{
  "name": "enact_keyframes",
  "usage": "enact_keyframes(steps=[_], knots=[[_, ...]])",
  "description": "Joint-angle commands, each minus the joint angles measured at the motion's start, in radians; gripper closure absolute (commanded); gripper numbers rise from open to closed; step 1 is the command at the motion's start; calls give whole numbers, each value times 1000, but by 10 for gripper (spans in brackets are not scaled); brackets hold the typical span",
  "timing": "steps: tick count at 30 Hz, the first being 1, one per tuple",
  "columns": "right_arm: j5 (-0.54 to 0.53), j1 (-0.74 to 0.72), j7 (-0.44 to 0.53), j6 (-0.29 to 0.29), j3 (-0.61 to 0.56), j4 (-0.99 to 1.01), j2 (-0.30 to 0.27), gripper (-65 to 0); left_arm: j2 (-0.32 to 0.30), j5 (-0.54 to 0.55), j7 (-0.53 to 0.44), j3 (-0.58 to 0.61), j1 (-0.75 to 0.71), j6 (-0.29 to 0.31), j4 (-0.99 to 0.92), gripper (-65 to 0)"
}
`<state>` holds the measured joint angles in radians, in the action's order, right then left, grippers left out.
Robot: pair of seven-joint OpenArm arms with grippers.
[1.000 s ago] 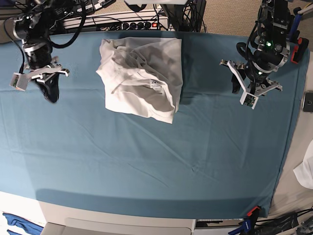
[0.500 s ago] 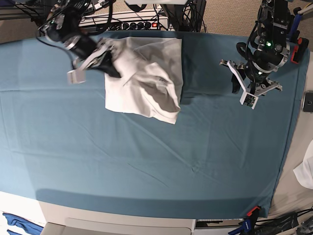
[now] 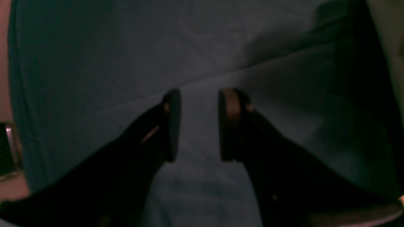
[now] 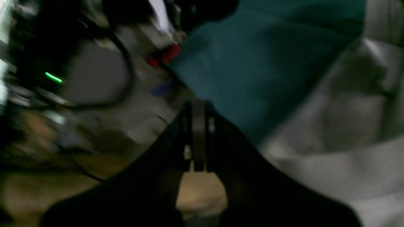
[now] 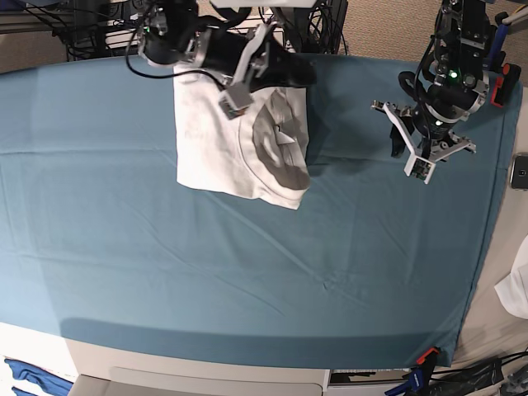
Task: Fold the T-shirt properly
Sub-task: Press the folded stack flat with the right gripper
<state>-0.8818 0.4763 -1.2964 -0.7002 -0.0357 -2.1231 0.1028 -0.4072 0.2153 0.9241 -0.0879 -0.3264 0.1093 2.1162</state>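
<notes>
T-shirt [image 5: 223, 144] partly folded at the back of the teal tablecloth [image 5: 247, 272], right arm reaching over it.

Nearest the front, the tablecloth lies bare; the white T-shirt sits beyond it as a rough rectangle against the tablecloth's back edge, its right-hand side lumpy and shadowed. Well to the T-shirt's right, the left gripper [image 3: 197, 126] hovers over bare tablecloth with its jaws spread and nothing between them. Farthest back, the right gripper [image 4: 197, 138] is stretched across the T-shirt's far edge, jaws pressed together; no cloth shows between them. The step looks like tidying the folded bundle's back corner. Next, I judge, the right gripper needs to part its jaws and catch the loose far layer, or press it flat, without dragging the whole stack.
</notes>
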Motion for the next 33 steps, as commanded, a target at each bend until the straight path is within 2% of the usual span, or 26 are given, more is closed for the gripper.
enact_keyframes(steps=[1, 4, 6, 8, 11, 12, 13, 15, 19, 23, 26, 29, 30, 33], knots=[[6, -40, 41, 2, 42, -52, 2, 0, -13, -34, -6, -7, 5, -9, 19, -211], [121, -119, 121, 2, 233, -136, -2, 0, -50, -58, -13, -17, -10, -77, 20, -211], [198, -169, 151, 2, 380, -170, -14, 0, -64, -43, -25, -47, -18, -84, 20, -211], [251, -200, 166, 2, 504, -174, -50, 0, -64, -1, -27, -88, -18, -77, 20, -211], [359, -205, 266, 2, 659, -166, -113, -222, -64, 97, -27, -146, -18, -35, 19, -211], [390, -205, 308, 2, 704, -153, -132, -272, -64, 131, -27, -159, -18, -20, 19, -211], [410, -207, 340, 2, 743, -132, -149, -291, -63, 158, -27, -166, -18, -4, 19, -211], [402, -227, 341, 59, 808, -59, -181, -292, -63, 183, -27, -166, -18, 11, 19, -211], [275, -314, 251, 77, 871, 167, -249, -292, -58, 217, -27, -163, -18, 50, 19, -211], [63, -431, 132, 76, 898, 440, -332, -293, -58, 220, -27, -163, -18, 50, 18, -211], [-96, -509, 39, 69, 887, 637, -369, -293, -58, 220, -27, -163, -18, 50, 4, -211], [-311, -558, -69, 58, 833, 784, -386, -293, -58, 220, -27, -163, -18, 50, -7, -211], [-367, -563, -91, 30, 801, 812, -390, -293, -58, 220, -29, -163, -21, 50, -7, -211], [-410, -571, -100, 16, 679, 835, -390, -293, -58, 219, -29, -163, -29, 50, -7, -211]])
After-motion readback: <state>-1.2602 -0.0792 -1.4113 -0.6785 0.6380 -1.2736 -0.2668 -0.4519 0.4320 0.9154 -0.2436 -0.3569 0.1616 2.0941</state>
